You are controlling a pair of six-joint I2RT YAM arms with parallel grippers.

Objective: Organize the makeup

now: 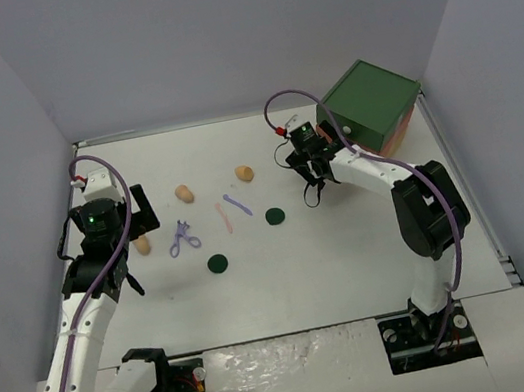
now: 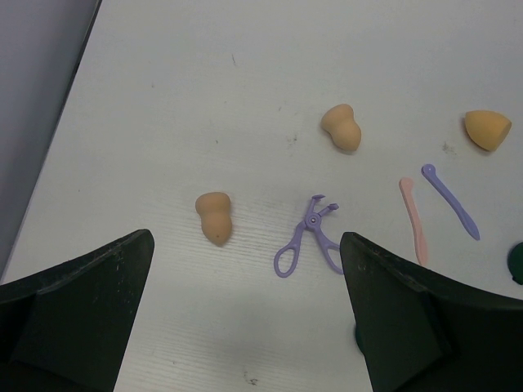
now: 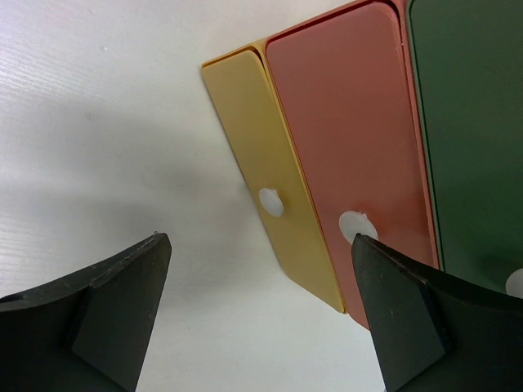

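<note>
The makeup lies spread over the white table. Tan sponges [image 2: 215, 217] [image 2: 341, 127] [image 2: 487, 129] lie around a lilac scissor-like tool [image 2: 310, 237]. To its right are a pink stick [image 2: 414, 220] and a lilac stick [image 2: 449, 200]. Two dark green discs [image 1: 275, 216] [image 1: 217, 263] lie nearer the middle. My left gripper [image 2: 245, 241] hovers open over the bare table, just short of the nearest sponge [image 1: 143, 244] and the tool, holding nothing. My right gripper [image 3: 260, 241] is open and empty, facing the drawer fronts, apart from them.
The drawer chest [image 1: 373, 105] stands at the back right. Its yellow drawer [image 3: 270, 171], red drawer [image 3: 351, 122] and green drawer [image 3: 466, 122] are shut, and white knobs [image 3: 270, 202] show on the fronts. Grey walls enclose the table on three sides.
</note>
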